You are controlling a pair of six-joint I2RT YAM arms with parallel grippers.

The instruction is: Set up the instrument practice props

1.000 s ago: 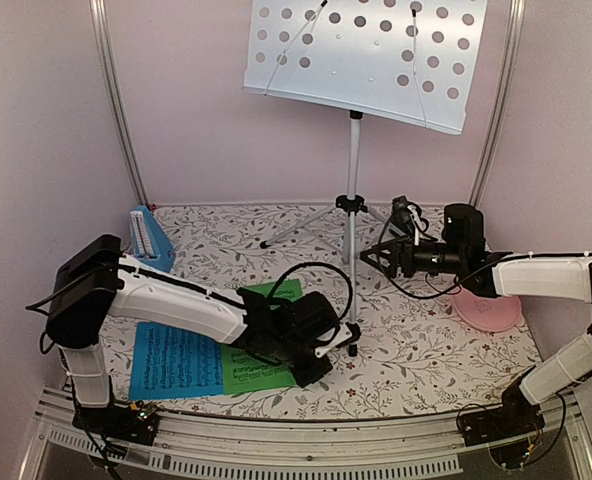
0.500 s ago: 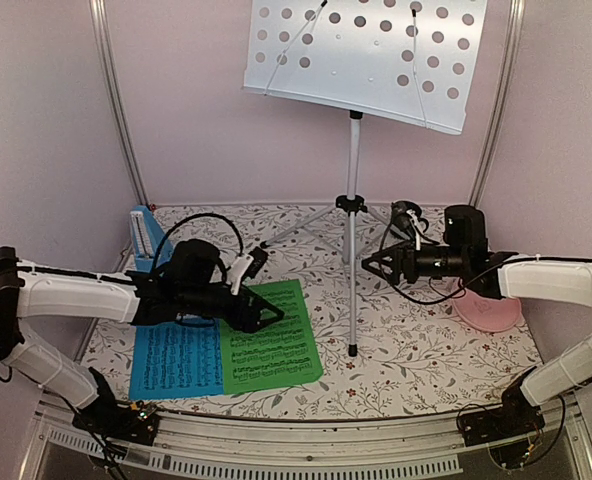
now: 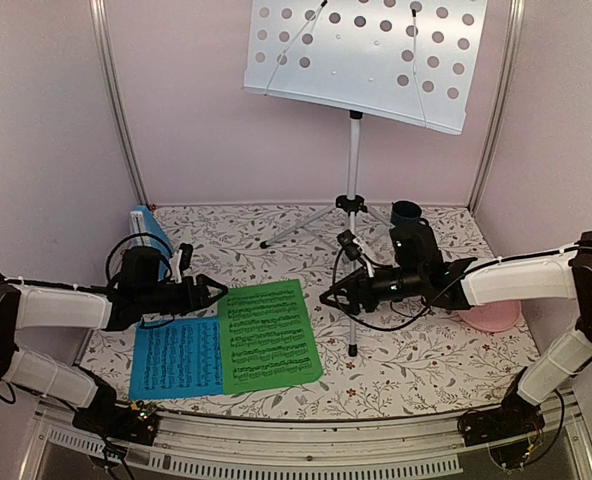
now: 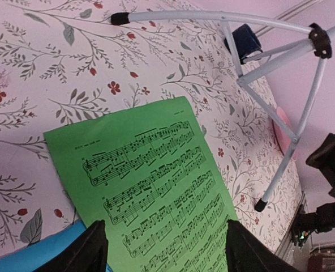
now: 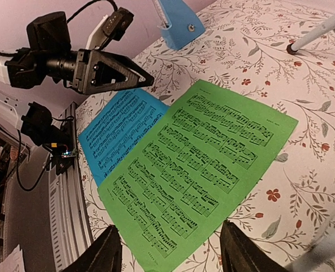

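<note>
Top view: bright, even, soft light from above. No glare, shadows weak. Corner rail (image 3: 116,100) leans and bows, wide-lens distortion.
Left wrist view: green sheet (image 4: 156,187) sharp, notes readable. My left fingers (image 4: 91,249) are dark, blurred shapes at bottom edge.
Right wrist view: my right fingers (image 5: 108,252) equally dark and soft. Music stand (image 5: 326,249) pole beside lens is smeared, out of focus, lower right corner.

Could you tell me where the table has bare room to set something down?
Free: floral cloth between the silver tripod music stand and the pink plate; also behind the green music sheet, toward the blue pyramid metronome. Crowded: near left, with the blue music sheet too.
</note>
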